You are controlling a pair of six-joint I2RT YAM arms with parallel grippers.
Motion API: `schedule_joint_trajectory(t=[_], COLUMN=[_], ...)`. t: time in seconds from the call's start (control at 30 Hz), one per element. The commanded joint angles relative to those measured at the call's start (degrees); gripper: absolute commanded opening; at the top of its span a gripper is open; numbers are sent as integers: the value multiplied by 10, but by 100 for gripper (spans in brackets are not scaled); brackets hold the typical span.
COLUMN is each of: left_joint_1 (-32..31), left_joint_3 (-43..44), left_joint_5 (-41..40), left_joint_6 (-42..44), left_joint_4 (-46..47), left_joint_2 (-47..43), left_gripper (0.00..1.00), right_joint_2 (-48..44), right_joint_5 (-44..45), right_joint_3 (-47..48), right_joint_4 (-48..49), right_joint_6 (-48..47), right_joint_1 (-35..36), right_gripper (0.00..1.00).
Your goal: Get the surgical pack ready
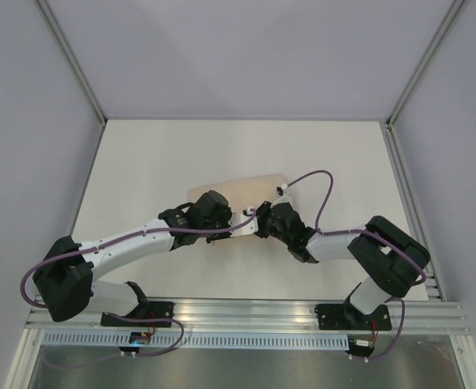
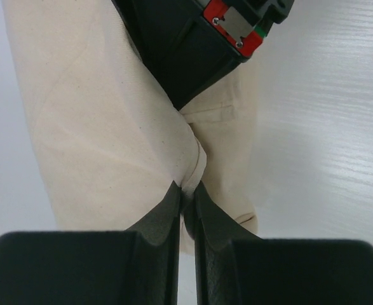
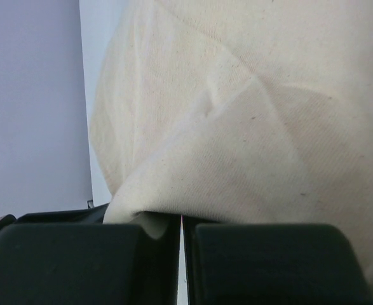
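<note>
Left hand (image 2: 185, 190) and right hand (image 3: 181, 219) each clenched on a fold of the tan wrap sheet (image 1: 242, 188) between them.

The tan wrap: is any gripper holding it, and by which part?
Both hold it. The left gripper pinches a raised fold of the tan wrap; the right gripper has its jaws shut on a fold at its edge.
</note>
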Motion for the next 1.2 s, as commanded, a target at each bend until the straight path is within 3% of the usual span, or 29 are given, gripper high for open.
schedule_joint_trajectory(t=[0.0, 0.23, 0.4, 0.6, 1.17], left_joint_1=[-5, -6, -5, -5, 18], left_joint_3=[23, 11, 9, -1, -46], left_joint_5=[34, 33, 23, 21, 42], left_joint_6=[3, 10, 12, 18, 54], left_joint_4=[2, 4, 15, 12, -4], left_joint_2=[-19, -25, -24, -24, -23], left_gripper=[0, 0, 0, 0, 0], right_joint_2=[0, 26, 61, 76, 40], right_joint_5=[133, 204, 143, 195, 231], right_joint_3=[-3, -10, 15, -33, -89], right_joint_4=[57, 80, 84, 131, 150], right_joint_6=[3, 12, 14, 64, 29], right_joint_1=[-10, -12, -10, -31, -83], right_gripper=[0, 0, 0, 0, 1])
